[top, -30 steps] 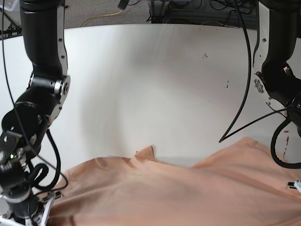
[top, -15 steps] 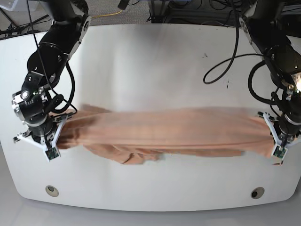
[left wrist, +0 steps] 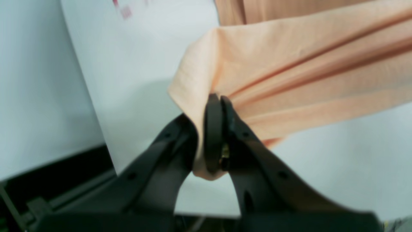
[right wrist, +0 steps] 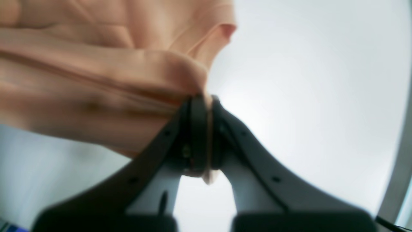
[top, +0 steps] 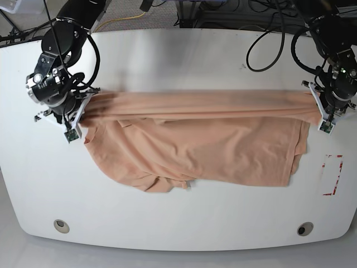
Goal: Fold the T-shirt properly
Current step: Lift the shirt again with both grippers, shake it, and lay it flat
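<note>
White table (top: 184,56) carries the T-shirt (top: 195,148), which lies across its middle with the far edge stretched taut between both arms. Left gripper (left wrist: 220,100) pinches one end of the cloth, right gripper (right wrist: 203,98) the other, fingers pressed together on fabric. The wrist views are blurred, but this seems the spreading step; next the edge should be laid down flat, without creases.

right tool (right wrist: 206,106): closed, pinching a bunched edge of the peach T-shirt (right wrist: 80,83) | cloth stretches away to the left in long folds | a small bit of cloth sticks out below the fingers | white desk (right wrist: 305,96) behind
</note>
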Available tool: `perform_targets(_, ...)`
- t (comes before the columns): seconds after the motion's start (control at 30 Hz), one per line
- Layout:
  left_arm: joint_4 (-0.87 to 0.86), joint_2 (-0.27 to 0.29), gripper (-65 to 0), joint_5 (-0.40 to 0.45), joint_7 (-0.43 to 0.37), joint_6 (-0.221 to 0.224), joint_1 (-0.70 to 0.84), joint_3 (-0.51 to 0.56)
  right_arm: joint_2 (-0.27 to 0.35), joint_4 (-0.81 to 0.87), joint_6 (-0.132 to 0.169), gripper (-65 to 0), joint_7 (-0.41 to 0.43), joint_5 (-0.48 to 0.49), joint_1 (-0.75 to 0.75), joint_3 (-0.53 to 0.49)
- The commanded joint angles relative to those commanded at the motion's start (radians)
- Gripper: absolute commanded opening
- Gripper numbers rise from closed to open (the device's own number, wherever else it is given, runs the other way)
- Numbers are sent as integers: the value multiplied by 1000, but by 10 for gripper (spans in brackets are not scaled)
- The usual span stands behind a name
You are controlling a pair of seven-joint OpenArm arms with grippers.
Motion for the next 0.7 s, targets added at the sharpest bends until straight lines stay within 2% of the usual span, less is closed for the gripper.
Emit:
perform_targets(0.17, 0, 0, -649, 0, -3, 0, 89, -80, 5, -2, 0, -650, 0, 60, -97, 12)
perform_targets(0.3, 0, 0, -646, -2, -3, 0, 127, -91, 3, -2, 0, -631, 0, 86, -149, 14)
perform_targets(0.37, 0, 0, -644, -2, -3, 0, 135, -89, 2, -2, 0, -561, 0, 98, -166, 15)
perform_targets(0.43, 0, 0, -610, -2, -3, 0, 137, -80, 0, -2, 0, -455, 0, 114, -176, 15)
perform_targets(0.53, 0, 0, -474, -2, -2, 0, 137, -77, 0, -2, 0, -290, 0, 149, -189, 17)
perform_targets(0.6, 0, 0, -393, -3, -2, 0, 133, -77, 2, -2, 0, -216, 0, 176, -189, 25)
perform_targets(0.7, 0, 0, -325, -5, -2, 0, 129, -77, 5, -2, 0, -160, 0, 235, -178, 57)
